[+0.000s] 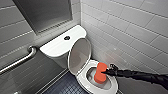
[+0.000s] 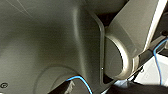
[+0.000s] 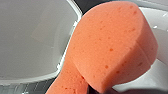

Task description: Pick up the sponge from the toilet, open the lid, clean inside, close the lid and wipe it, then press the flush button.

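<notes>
- R arm [image 1: 140, 76], black-sleeved, comes in from the lower right of the head view. It's stretched nearly straight, w/ the wrist out over the bowl's rim.
- R gripper [image 1: 106, 71] has its jaws clenched on the sponge [image 1: 99, 72], gripping one long edge near the waist.
- Sponge stands on end, upper half above the rim, lower end down inside the bowl of the toilet [image 1: 81, 79]. Can't tell if it touches the ceramic.
- R wrist view: sponge [image 3: 112, 47] looms large and close, w/ white bowl wall just behind it.
- Lid [image 1: 79, 55] is up, greyish underside facing the bowl, leaning back at the tank.
- Flush button [image 1: 67, 38] sits mid tank top, well apart from the gripper.
- Grab bar [image 1: 18, 62] is on the tiled wall beside the tank.
</notes>
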Robot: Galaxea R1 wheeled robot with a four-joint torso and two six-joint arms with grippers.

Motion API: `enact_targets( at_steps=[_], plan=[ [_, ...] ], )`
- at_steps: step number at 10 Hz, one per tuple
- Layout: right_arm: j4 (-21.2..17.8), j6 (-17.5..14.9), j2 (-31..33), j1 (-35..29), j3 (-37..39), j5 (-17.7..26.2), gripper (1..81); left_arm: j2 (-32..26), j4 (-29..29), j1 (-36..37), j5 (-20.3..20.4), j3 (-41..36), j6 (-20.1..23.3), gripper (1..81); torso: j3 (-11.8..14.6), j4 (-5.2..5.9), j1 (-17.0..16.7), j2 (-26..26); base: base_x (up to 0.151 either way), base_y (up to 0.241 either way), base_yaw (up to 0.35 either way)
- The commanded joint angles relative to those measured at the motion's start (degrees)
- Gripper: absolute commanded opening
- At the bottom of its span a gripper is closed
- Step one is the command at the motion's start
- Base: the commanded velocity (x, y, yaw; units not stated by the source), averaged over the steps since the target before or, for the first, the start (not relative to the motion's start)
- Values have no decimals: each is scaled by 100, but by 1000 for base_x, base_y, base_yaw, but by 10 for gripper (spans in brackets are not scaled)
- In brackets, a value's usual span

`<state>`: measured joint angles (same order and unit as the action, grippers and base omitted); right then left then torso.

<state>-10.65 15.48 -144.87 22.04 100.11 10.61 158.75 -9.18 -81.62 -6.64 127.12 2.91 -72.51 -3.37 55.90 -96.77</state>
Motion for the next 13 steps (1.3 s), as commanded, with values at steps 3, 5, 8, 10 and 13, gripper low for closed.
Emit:
enact_targets(
  at_steps=[3, 5, 8, 10, 13],
  plan=[
    [-112, -2, -202, -915, 209, 346, 10, -18, 83, -131, -513, -91, 7, 811, -54, 0, 116, -190, 0, 0, 0],
    [-78, -10, -492, -994, 490, 346, 10, -18, 92, -131, -513, -91, 7, 811, -158, 0, 159, -232, 0, 0, 0],
    [-24, -10, -1019, -1021, 1201, 354, 10, -71, 206, -193, -531, -91, 7, 811, -166, 0, 164, -241, 0, 0, 0],
    [-24, -10, -1204, -933, 1607, 337, 10, -106, 285, -271, -531, -91, 7, 811, -166, 0, 164, -241, 0, 0, 0],
    [-42, -10, -1099, -670, 1792, 240, 10, -211, 399, -298, -540, -153, 7, 811, -166, 0, 164, -241, 0, 0, 0]
  ],
)
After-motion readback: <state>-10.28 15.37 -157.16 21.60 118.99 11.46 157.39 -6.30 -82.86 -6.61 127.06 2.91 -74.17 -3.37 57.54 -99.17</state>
